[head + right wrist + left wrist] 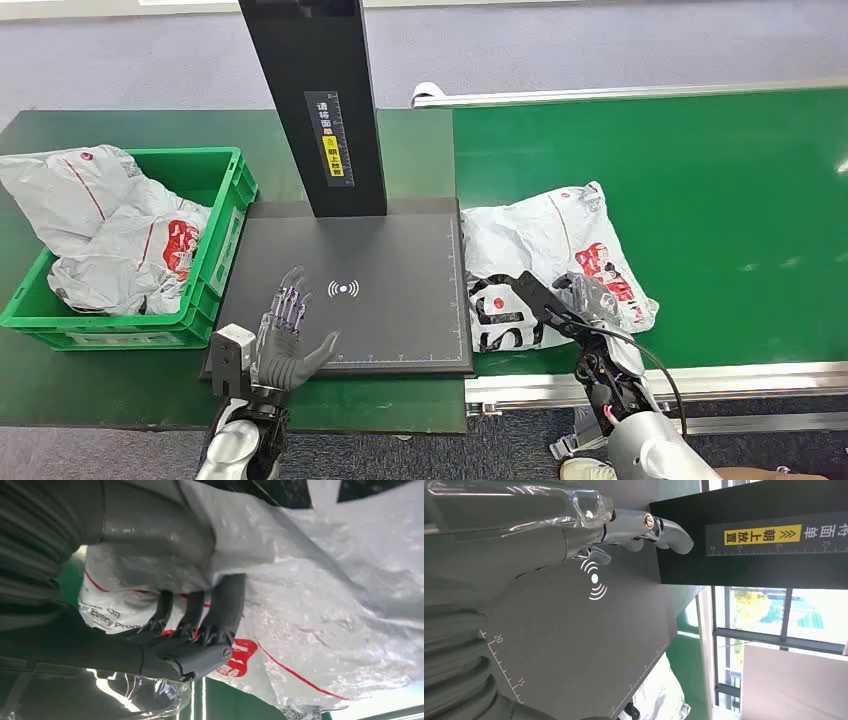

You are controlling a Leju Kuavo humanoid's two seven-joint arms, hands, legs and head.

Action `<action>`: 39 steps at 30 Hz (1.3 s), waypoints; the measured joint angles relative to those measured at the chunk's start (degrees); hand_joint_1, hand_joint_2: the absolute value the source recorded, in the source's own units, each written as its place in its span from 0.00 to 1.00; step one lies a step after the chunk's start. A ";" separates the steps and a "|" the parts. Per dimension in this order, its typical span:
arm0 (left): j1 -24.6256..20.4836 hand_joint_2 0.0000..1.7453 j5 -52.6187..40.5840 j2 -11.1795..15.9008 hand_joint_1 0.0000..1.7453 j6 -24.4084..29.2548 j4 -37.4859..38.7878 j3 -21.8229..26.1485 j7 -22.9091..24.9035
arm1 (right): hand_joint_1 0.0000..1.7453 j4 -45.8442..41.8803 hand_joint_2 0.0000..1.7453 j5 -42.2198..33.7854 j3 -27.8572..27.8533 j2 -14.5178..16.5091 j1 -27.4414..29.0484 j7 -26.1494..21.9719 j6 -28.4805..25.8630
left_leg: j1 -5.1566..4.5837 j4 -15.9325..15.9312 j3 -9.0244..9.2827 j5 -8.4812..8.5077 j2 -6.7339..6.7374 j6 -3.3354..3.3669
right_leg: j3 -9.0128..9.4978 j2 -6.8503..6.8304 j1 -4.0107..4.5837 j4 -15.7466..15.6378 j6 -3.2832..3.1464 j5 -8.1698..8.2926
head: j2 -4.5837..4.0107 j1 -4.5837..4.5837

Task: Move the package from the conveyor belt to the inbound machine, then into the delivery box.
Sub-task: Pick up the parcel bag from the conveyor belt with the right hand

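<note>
**Left hand over the scanner plate**

The left hand (574,530) hangs just above the dark plate of the inbound machine (574,645), and its fingers (664,530) are stretched out and apart, holding nothing. The white signal symbol (595,580) printed on the plate lies just beside the fingertips. Ruler marks (506,665) run along the plate edge. The black post (749,535) rises from the plate and carries a yellow label (763,534). A crumpled grey package (659,695) lies beside the plate, on the green conveyor belt (686,652).
</note>
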 joint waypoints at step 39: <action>-0.19 1.00 -0.02 0.81 0.00 0.86 0.80 0.07 -0.77 | 1.00 -3.93 1.00 -8.34 -4.50 0.67 1.36 -8.95 -0.38 | 0.00 0.00 0.00 0.00 0.01 0.00 | 0.00 0.00 0.00 0.00 0.00 0.00 | 0.01 0.00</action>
